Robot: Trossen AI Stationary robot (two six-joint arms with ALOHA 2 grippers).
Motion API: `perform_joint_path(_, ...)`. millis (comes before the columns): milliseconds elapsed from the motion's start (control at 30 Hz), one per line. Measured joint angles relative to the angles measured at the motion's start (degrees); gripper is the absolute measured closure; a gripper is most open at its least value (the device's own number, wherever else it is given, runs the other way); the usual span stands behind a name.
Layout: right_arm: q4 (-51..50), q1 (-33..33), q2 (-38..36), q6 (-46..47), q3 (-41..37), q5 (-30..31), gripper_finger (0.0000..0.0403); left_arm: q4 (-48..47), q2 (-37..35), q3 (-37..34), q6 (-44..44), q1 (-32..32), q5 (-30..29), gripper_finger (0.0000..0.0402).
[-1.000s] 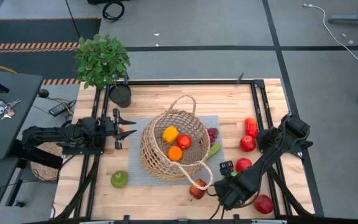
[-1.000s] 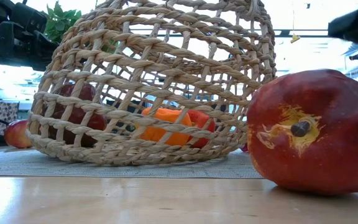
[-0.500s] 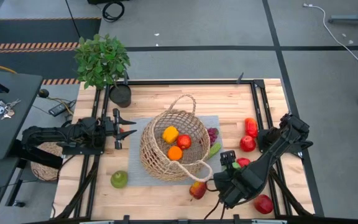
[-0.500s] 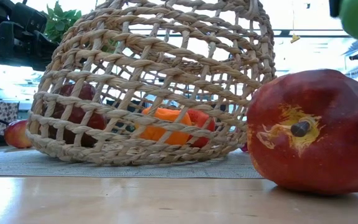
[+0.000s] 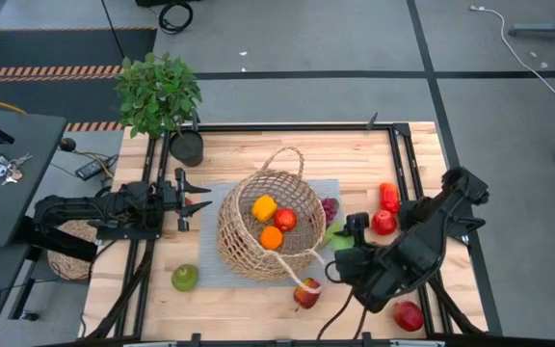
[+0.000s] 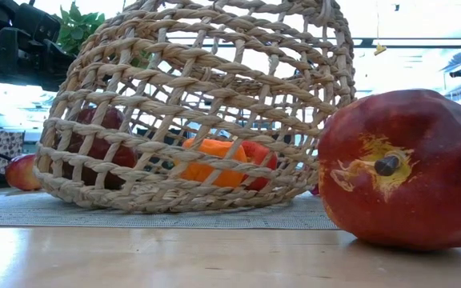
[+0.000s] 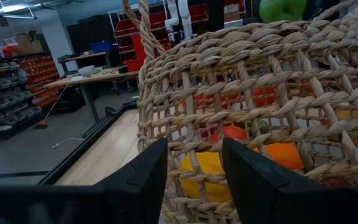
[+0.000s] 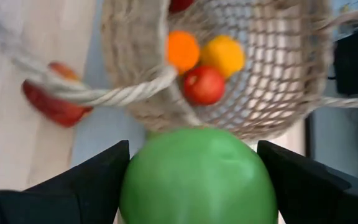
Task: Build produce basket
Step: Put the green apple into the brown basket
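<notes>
A green apple is pinched in the right gripper at the basket's four o'clock, raised to clear the rim. The basket is kept central; the left gripper, jaws spread, is parked at its nine o'clock.

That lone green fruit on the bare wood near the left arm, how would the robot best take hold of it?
Probably from straight above, fingers closing across the widest part of the green fruit. It is round, sits alone on the table, off the grey mat, with free space on every side, so no side is blocked. The left gripper is nearest; the right gripper is already shut on a green apple.
</notes>
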Motion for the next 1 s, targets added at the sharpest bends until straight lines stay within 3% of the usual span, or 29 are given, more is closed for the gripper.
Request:
perform_joint_path(333,13.26,-5.22,-4.44,-1.67,0.00,6.25,0.0055,0.00,-0.02,-0.01,0.01,0.02,0.00,0.0241)
perform_joint_path(467,20.83,-7.75,-4.44,-8.66,0.00,10.25,0.0055,0.00,0.00,0.01,0.01,0.01,-0.02,0.0241)
perform_joint_path(600,28.07,-9.59,-4.44,-18.79,0.00,9.99,0.0055,0.00,0.00,0.01,0.00,0.00,-0.01,0.0241)
perform_joint_path(733,32.85,-11.76,-4.44,-26.27,0.00,2.72,0.0055,0.00,0.01,0.01,0.02,0.00,0.00,0.0241)
perform_joint_path(1000,40.55,-17.30,-4.44,-31.09,-0.02,-15.96,0.0055,0.00,0.01,0.01,0.02,-0.01,-0.01,0.0241)
